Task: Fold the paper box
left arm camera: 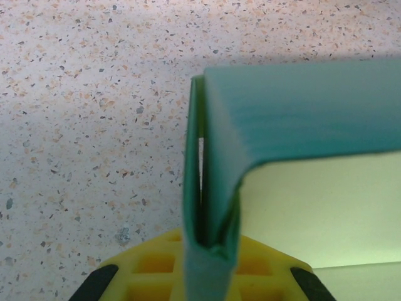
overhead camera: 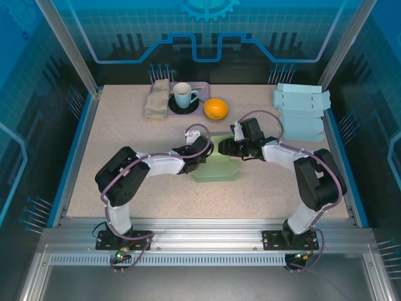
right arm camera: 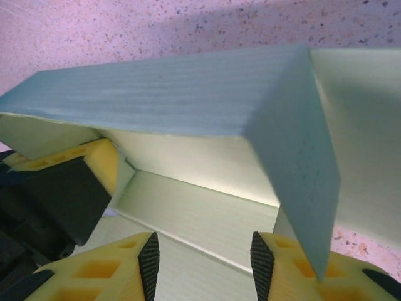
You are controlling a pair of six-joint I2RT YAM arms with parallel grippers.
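Note:
The pale green paper box point(overhead camera: 216, 168) lies partly folded at the middle of the table. In the left wrist view my left gripper point(left arm camera: 210, 243) is shut on a doubled-over side wall of the paper box point(left arm camera: 301, 119), which stands upright between the yellow fingers. My right gripper point(right arm camera: 205, 258) is open just inside the box, its black pads apart over the flat inner panel point(right arm camera: 200, 213). A raised wall point(right arm camera: 163, 94) and a corner flap point(right arm camera: 301, 163) stand in front of it. From above, the left gripper point(overhead camera: 203, 150) is at the box's left side and the right gripper point(overhead camera: 229, 148) is over its right part.
A stack of flat, unfolded box blanks point(overhead camera: 301, 108) lies at the back right. At the back centre stand a light blue cup on a black saucer point(overhead camera: 183, 96), an orange point(overhead camera: 215, 109) bowl and a folded cloth point(overhead camera: 156, 98). Blue rails edge the table sides.

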